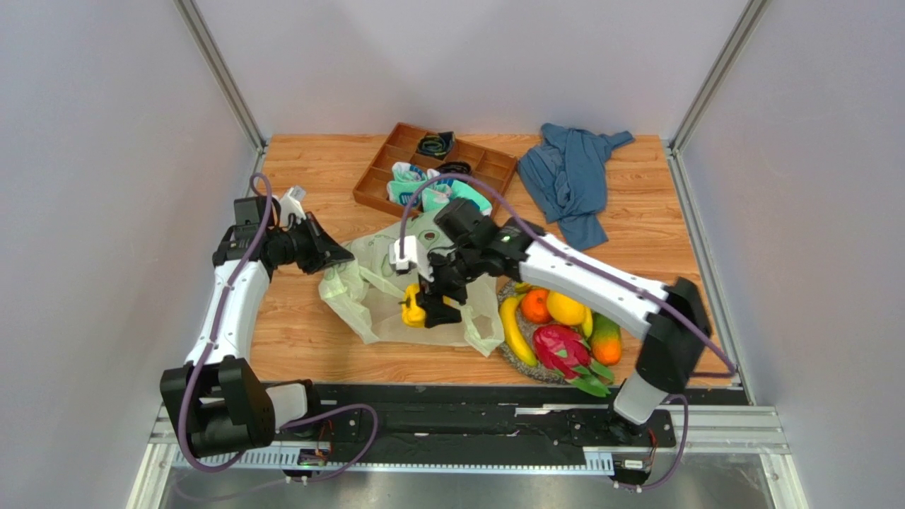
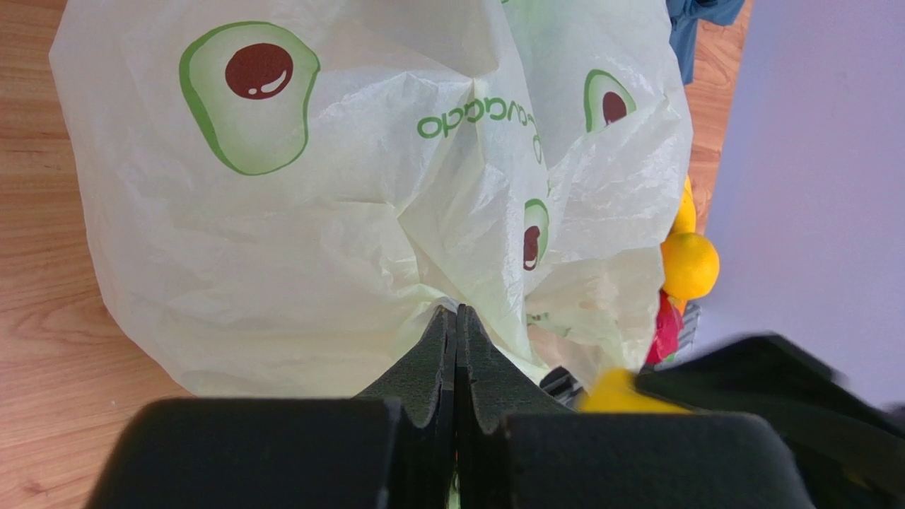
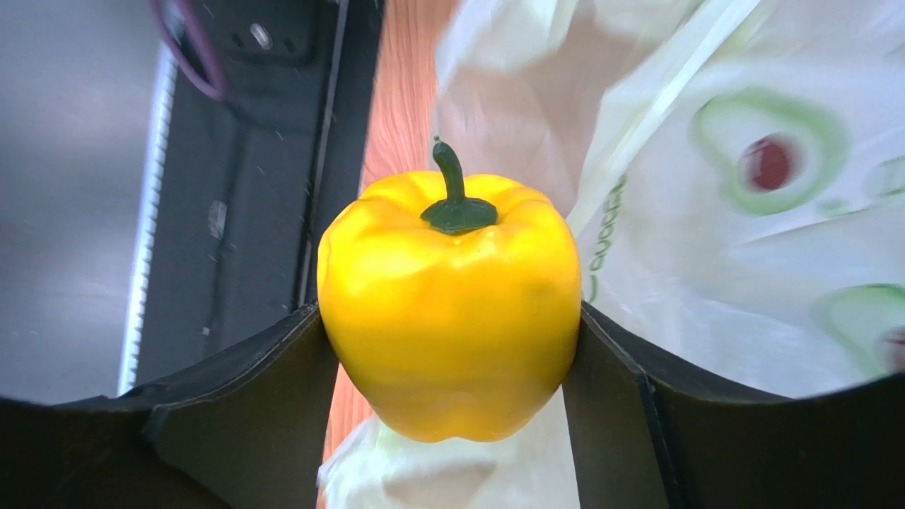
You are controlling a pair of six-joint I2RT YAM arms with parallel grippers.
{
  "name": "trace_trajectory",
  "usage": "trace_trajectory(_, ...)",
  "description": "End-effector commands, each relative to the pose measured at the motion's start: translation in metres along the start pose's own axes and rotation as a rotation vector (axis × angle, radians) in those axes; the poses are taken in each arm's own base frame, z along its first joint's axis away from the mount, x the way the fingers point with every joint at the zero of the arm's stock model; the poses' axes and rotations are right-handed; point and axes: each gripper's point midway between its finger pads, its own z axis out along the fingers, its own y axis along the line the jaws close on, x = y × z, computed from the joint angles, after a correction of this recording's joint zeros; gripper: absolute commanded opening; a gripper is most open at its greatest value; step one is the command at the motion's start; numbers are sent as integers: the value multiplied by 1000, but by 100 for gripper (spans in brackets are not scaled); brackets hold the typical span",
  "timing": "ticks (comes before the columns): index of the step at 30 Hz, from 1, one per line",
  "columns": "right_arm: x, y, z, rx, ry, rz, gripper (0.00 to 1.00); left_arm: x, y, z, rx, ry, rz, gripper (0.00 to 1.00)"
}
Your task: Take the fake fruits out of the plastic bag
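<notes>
While pile of fake fruits [image 1: 563, 341] sits front right, my right claw [image 3: 451, 366] grips 1 yellow plastic bell pepper [image 3: 451, 286] from both sides, just left of pile, over thin pale green avocado-print plastic bag [image 2: 319, 223]. I judge short rightward carry next. Farther left, left claw [image 2: 457, 331] clamped shut on bag film.
</notes>
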Motion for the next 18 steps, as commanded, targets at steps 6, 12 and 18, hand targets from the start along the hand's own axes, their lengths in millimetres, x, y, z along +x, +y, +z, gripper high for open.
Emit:
trace_trajectory(6, -72, -6, -115, 52, -290, 97, 64, -19, -13, -2, 32, -31, 44, 0)
trace_trajectory(12, 21, -43, -169, 313, -94, 162, 64, -16, -14, -3, 34, -32, 38, 0)
trace_trajectory(18, 139, -53, -215, 491, 91, 397, 62, -12, -16, -6, 38, -33, 39, 0)
